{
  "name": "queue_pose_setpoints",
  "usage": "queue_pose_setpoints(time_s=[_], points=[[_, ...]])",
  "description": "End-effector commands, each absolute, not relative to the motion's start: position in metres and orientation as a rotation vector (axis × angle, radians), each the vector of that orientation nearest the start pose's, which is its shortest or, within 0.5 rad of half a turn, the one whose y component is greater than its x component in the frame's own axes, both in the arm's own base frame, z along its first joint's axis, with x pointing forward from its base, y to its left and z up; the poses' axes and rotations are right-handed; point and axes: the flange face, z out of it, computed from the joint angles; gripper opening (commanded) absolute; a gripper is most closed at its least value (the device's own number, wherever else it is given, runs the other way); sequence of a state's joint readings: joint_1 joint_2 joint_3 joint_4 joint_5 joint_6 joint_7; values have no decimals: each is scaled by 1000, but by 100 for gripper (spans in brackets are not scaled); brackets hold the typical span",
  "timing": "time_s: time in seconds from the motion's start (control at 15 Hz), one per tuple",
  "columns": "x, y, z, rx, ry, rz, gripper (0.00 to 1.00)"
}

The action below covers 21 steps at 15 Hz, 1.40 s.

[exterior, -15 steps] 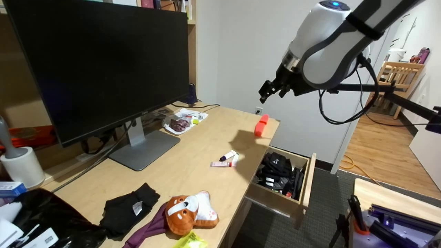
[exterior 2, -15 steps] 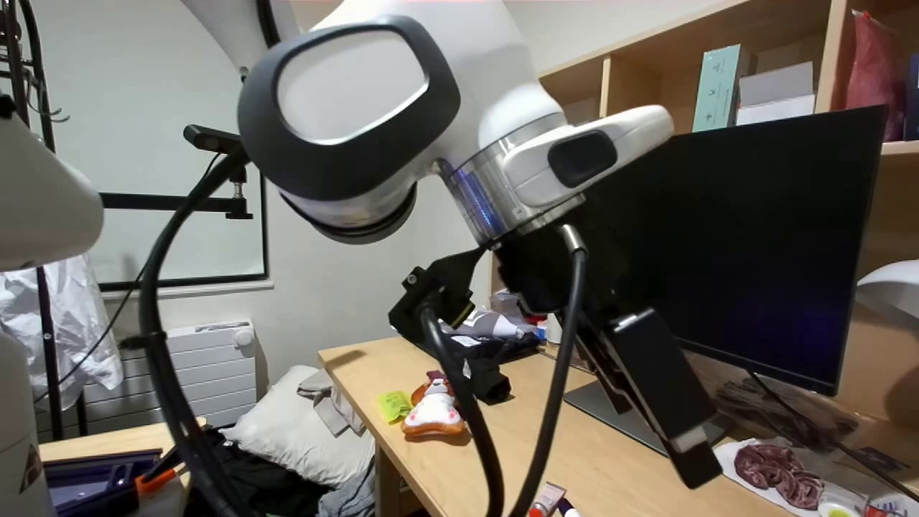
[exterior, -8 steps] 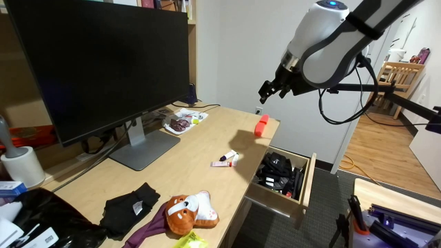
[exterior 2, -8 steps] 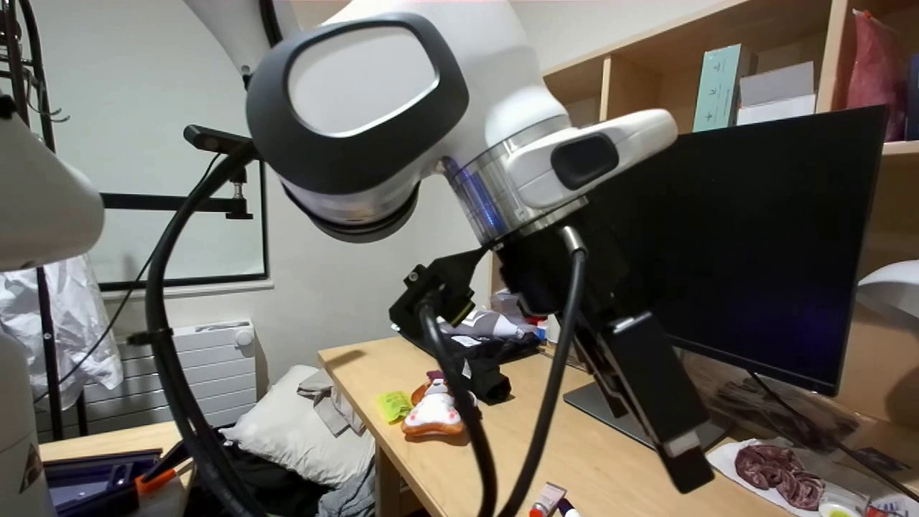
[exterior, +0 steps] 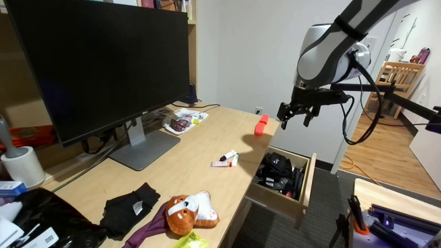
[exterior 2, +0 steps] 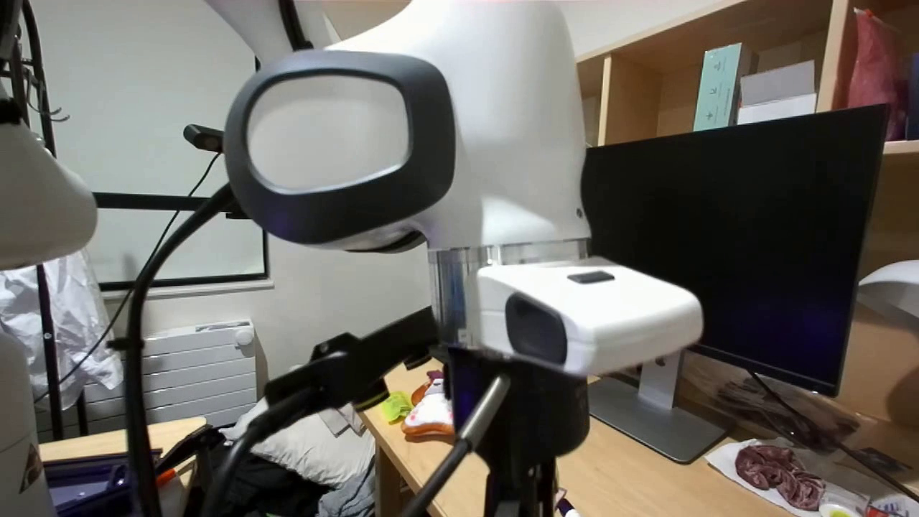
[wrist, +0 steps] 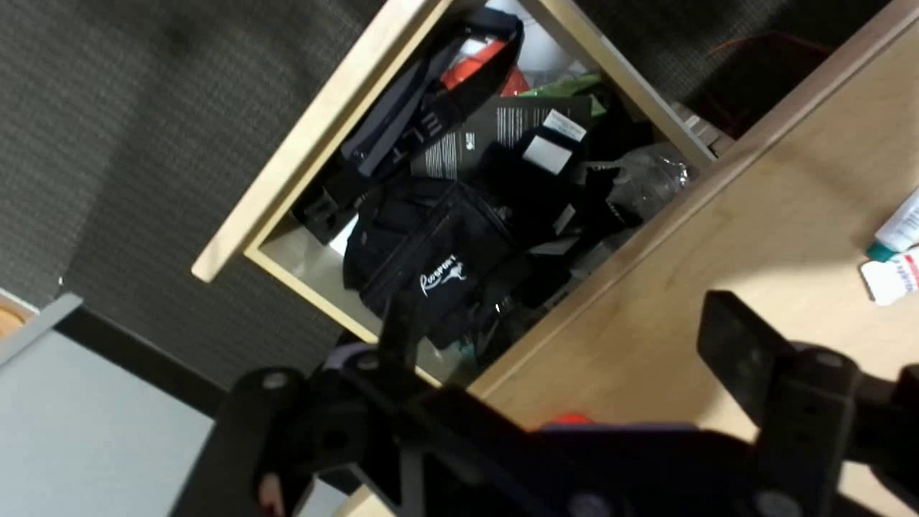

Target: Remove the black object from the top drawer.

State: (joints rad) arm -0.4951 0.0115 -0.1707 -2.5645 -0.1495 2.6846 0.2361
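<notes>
"Where did the black object [wrist: 434,253] sit?"

"Inside the open top drawer [wrist: 310,136], near the middle of the wrist view. I took it to be the lump with white lettering, though most of the contents were black."

"What lay around it there?"

"A dark strap [wrist: 423,129] at its 12 o'clock, and a dark packet with white labels [wrist: 531,183] at 2."

"And the gripper [exterior: 295,124]?"

"It hung well apart from the black object, at 1 o'clock from it in an exterior view. Its fingers were spread wide, holding nothing."

"So which step was in hand?"

"The approach, I judged; the grasp had yet to come. In the wrist view the black object lay at 10 o'clock from the gap, and the desk [wrist: 624,359] showed through it. The next move called for a shift towards 10, past the desk's edge, then a descent until the fingers straddled the target."
</notes>
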Motion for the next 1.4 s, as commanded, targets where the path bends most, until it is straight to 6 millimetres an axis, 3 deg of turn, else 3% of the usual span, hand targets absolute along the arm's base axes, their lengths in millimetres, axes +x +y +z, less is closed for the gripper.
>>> queue_pose_setpoints(time_s=[0.0, 0.4, 0.93, 1.33], points=[[352, -306, 254, -2827, 1326, -100, 100], [351, -338, 210, -2695, 1370, -194, 100], [373, -357, 132, -2795, 1375, -160, 100], [378, -364, 103, -2764, 1463, -133, 100]])
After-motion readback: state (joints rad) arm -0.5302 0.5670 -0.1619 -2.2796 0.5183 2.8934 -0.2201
